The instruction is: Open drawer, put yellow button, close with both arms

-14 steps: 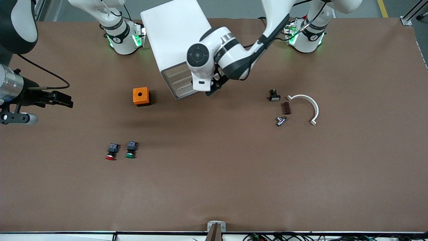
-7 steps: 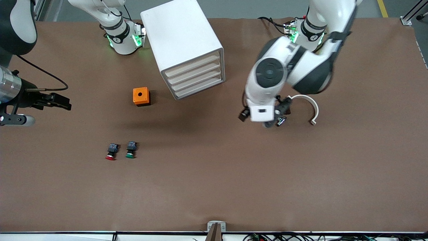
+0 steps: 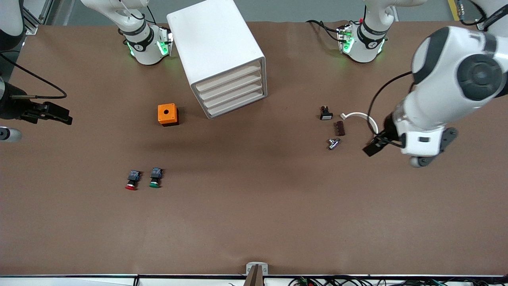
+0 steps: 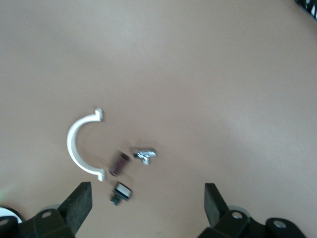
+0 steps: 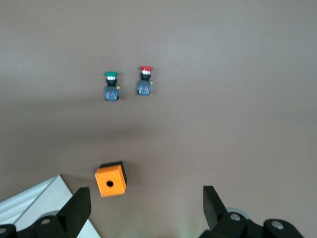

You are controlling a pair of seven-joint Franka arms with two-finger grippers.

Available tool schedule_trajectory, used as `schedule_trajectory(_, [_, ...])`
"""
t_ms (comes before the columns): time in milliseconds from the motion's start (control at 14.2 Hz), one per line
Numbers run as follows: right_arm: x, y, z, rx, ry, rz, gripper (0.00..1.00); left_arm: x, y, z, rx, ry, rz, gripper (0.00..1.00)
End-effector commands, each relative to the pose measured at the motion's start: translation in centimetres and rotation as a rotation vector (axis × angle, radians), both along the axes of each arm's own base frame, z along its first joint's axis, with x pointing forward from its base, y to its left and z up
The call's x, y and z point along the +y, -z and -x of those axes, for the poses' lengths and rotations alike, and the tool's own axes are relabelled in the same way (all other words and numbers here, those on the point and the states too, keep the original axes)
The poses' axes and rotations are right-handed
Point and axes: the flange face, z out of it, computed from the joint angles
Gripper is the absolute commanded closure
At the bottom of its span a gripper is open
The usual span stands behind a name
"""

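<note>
Between the arm bases: white cabinet [image 3: 216,51], four drawers, top drawer [image 3: 228,78] flush shut, contents hidden. Yellow button visible on the desk. Nearer the camera, toward the right arm's end: yellow button [image 3: 167,114], red button [image 3: 132,180], green button [image 3: 155,177]. Left gripper [image 4: 147,201] spread, empty, over small parts and white clip [image 3: 368,123]. Right gripper [image 5: 146,203] spread, empty.

Desk [image 3: 254,222]: brown surface.

Yellow button box [image 3: 167,114], round hole on top, nr the cabinet, toward right arm's end. Red-capped button [image 3: 132,180] & green-capped button [image 3: 155,177] lie side by side, apart, nearer front cam than box.

Toward left arm's end: white C-clip [image 3: 363,121], small dark-brown block [image 3: 339,128], metal fitting [image 3: 333,143], small black part w/ white face [image 3: 326,113], grouped close together.
</note>
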Motion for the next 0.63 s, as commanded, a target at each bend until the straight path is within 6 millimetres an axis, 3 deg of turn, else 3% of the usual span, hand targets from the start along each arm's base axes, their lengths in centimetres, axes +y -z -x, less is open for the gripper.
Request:
schedule_trajectory(0, [-0.3, -0.4, 1.0, 0.04, 0.009, 0.006, 0.0, 4.3, -2.1, 0.9, -0.005, 0.076, -0.016, 0.0])
schedule_trajectory(70, [-0.3, -1.1, 1.4, 0.025, 0.009, 0.004, 0.0, 5.4, -3.3, 1.4, -0.006, 0.11, -0.02, 0.0])
schedule_trajectory(351, [-0.5, -1.2, 2.7, 0.031, 0.009, 0.005, 0.0, 9.7, -6.8, 3.6, -0.012, 0.248, -0.033, 0.0])
schedule_trajectory(561, [-0.1, -1.3, 3.8, -0.053, -0.01, 0.002, 0.0, 11.9, -8.1, 6.6, 0.001, 0.45, -0.037, 0.0])
